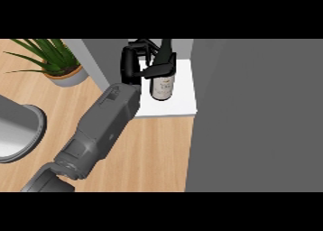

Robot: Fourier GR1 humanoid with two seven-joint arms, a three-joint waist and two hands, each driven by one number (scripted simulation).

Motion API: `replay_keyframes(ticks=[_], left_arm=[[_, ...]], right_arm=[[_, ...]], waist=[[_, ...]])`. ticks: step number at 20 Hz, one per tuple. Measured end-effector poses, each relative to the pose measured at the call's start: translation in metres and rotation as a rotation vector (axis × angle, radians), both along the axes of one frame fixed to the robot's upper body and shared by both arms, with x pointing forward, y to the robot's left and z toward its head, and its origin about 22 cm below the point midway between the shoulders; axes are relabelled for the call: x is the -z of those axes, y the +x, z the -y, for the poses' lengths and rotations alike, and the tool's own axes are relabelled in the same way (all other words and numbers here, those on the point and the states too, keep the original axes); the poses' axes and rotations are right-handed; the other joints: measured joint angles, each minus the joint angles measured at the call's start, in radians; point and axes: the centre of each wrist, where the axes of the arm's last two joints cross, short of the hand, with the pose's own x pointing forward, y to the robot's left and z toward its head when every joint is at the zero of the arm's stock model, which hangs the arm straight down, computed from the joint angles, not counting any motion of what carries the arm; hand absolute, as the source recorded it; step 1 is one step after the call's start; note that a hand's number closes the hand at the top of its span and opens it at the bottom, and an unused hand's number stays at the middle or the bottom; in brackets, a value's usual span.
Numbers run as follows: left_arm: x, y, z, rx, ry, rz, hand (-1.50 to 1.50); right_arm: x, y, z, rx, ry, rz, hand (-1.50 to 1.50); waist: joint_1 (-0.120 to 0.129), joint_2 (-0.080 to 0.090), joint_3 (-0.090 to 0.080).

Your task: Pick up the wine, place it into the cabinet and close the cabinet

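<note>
At twelve o'clock the left robot hand (134,61) is grasping the wine bottle (162,85) over the cabinet's white shelf (181,106), with a potted plant (54,63) at ten o'clock on the desk (151,153).

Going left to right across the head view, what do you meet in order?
Round metal basin at the left edge → potted plant → grey forearm leading up to the hand → wine bottle held over the white cabinet shelf → grey cabinet door.
</note>
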Motion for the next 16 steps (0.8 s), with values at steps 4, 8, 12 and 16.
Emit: replay_keyframes(ticks=[4,8,12,16], left_arm=[[-0.0008,0.0038,-0.0010,-0.021,-0.031,-0.028,1.50],[0.0033,0.0046,-0.0065,-0.027,-0.119,-0.056,1.50],[0.0048,0.0052,-0.0070,-0.015,-0.159,-0.056,1.50],[0.0066,0.0056,-0.0083,-0.017,-0.172,-0.057,1.50]], right_arm=[[-0.0010,0.0009,-0.0042,-0.018,0.014,-0.002,-1.50],[0.0027,0.0017,-0.0061,-0.030,0.015,-0.004,-1.50],[0.0016,0.0029,-0.0065,-0.036,0.020,0.000,-1.50],[0.0020,0.0036,-0.0060,-0.038,0.020,0.011,-1.50]], waist=[[-0.007,0.003,0.000],[-0.012,0.004,0.000],[-0.014,0.002,0.003],[-0.019,0.001,0.004]])
